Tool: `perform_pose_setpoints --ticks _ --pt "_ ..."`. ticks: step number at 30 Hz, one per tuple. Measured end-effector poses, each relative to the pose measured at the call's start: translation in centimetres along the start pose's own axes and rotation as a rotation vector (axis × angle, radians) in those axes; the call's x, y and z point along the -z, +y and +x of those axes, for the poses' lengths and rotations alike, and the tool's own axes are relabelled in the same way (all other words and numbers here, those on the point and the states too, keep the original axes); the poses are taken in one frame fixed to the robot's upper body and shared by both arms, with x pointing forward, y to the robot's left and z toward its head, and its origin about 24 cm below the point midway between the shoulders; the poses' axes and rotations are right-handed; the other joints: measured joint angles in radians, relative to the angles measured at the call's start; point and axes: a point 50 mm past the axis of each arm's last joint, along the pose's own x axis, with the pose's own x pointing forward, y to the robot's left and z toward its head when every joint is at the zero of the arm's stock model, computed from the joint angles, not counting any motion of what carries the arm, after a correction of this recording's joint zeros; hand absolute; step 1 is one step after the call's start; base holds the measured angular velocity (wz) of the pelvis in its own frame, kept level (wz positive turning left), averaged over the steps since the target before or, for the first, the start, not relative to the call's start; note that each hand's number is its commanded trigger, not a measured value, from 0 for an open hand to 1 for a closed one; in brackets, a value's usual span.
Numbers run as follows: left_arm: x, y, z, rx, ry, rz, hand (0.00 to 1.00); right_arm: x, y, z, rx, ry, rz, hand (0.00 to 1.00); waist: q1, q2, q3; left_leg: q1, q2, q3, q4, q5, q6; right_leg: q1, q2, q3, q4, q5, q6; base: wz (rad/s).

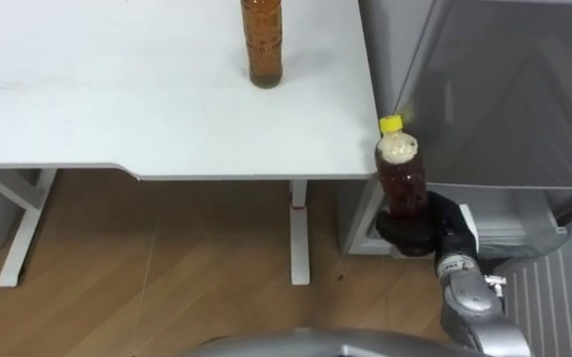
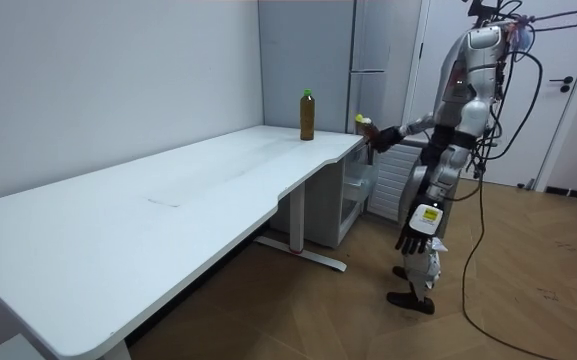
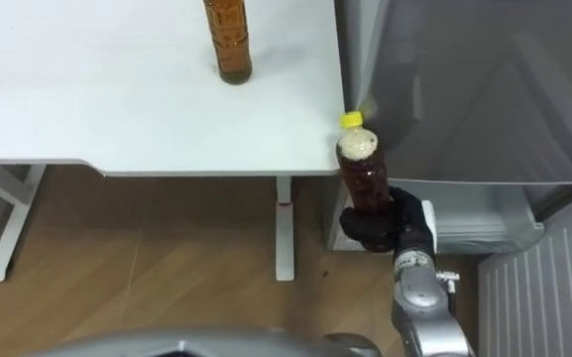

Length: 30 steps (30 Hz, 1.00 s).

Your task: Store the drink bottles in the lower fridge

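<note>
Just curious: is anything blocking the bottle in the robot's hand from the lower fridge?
Nothing visible does. The right hand holds the yellow-capped plastic bottle of brown drink before the grey fridge's open lower compartment.

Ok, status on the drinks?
Right hand shut on yellow-capped bottle, just past the table corner. Left hand down at its side. Second bottle on the table. Lower fridge open, nothing in the way.

Around the bottle (image 1: 401, 174) held in the right hand (image 1: 419, 230), the table (image 1: 117, 109) corner sits just beside at 10 o'clock. The shut upper fridge door (image 1: 504, 89) blocks 12 to 2. The open lower compartment (image 1: 523, 223) leaves room at 3 o'clock, and its swung-out door (image 1: 563, 288) stands at 4. A second bottle (image 1: 264, 40) stands well apart at 11.
</note>
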Motion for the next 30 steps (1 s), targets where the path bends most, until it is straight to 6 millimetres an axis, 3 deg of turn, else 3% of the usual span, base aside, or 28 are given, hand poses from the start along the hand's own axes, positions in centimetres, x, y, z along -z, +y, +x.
perform_pose_setpoints --ticks 4,7,11,19,30 --pt "0.0 -0.3 0.0 0.005 -0.003 -0.003 0.00 -1.5 -1.0 0.0 0.107 -0.138 -0.086 1.00 -0.017 0.000 0.0006 0.000 0.000 0.005 -0.004 0.000 0.001 -0.008 0.000 0.005 -0.001 0.001 0.002 -0.05" --pt "-0.4 -0.5 0.1 0.012 -0.014 -0.002 0.00 -2.9 -1.7 -0.1 0.181 -0.238 -0.064 1.00 -0.022 0.003 0.0006 0.000 0.000 0.013 -0.008 0.000 0.000 -0.016 0.001 0.014 0.001 0.001 0.002 -0.09" --pt "-0.5 -0.4 0.1 0.015 -0.026 0.000 0.00 -4.0 -4.3 -0.1 0.385 -0.297 0.008 1.00 -0.027 0.009 0.0014 -0.003 0.001 0.027 -0.016 0.000 0.001 -0.035 0.002 0.027 0.014 0.000 0.002 -0.14" --pt "-0.8 -0.8 0.2 0.026 -0.035 0.038 0.00 -3.3 -7.2 -0.5 0.669 -0.233 0.138 1.00 -0.049 0.008 0.0014 0.000 0.003 0.034 -0.029 0.000 0.001 -0.038 0.006 0.033 0.013 -0.002 0.003 -0.03" --pt "-1.5 -0.9 0.2 0.029 -0.063 0.064 0.00 -0.9 -7.4 -1.1 0.750 -0.041 0.402 1.00 -0.039 -0.006 0.0006 -0.002 0.005 0.039 -0.036 -0.001 -0.001 -0.048 0.010 0.040 0.010 -0.008 0.003 0.00"
